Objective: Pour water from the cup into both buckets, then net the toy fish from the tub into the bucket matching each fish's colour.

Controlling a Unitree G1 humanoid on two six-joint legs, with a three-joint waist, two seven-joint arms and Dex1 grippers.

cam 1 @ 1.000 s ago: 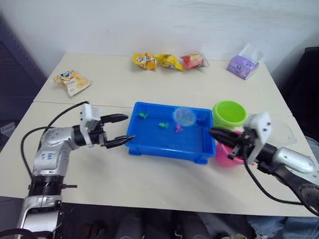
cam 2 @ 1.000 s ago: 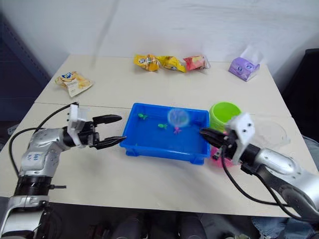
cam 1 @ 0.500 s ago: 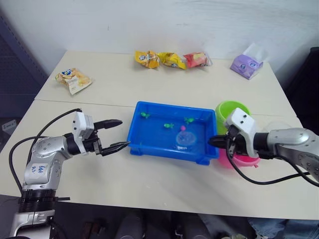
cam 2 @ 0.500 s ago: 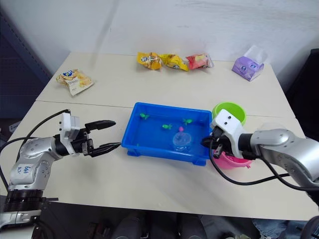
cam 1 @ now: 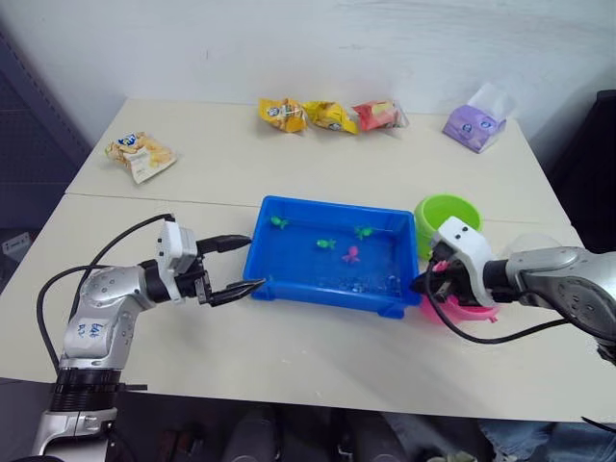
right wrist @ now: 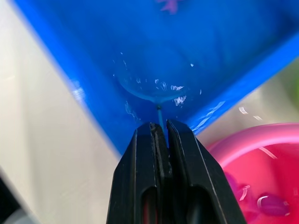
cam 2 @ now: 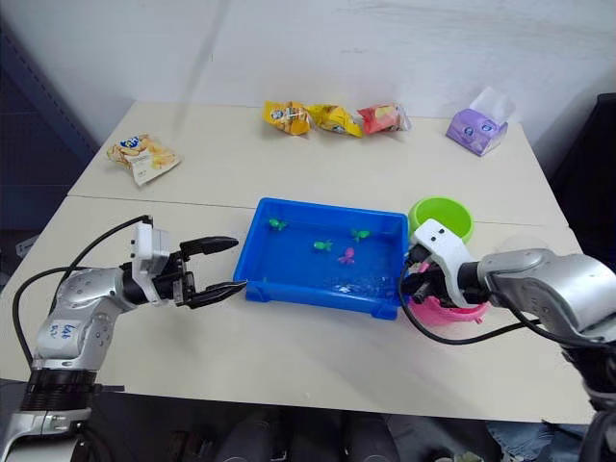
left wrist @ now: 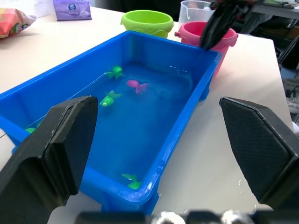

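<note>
Two grippers are seen from the head camera: the left gripper (cam 1: 234,267), spread wide at centre left beside the blue tub (cam 1: 265,285); the right gripper (cam 2: 414,274), lower right, over the pink bucket (cam 2: 445,311). Green and pink toy fish (left wrist: 136,84) are shown mid-frame at the left wrist. At the right wrist, the net (right wrist: 152,91) is pinched by its handle, hoop submerged. The thin handle could slip if lifted quickly.

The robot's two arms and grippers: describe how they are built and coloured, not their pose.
Both arms have silver-grey metal shells, a white block at the wrist and loose black cables looping beside them. The left arm carries a small white label with blue writing. The left gripper and the right gripper each have two black fingers; those of the left are broad, flat and tapered.
</note>
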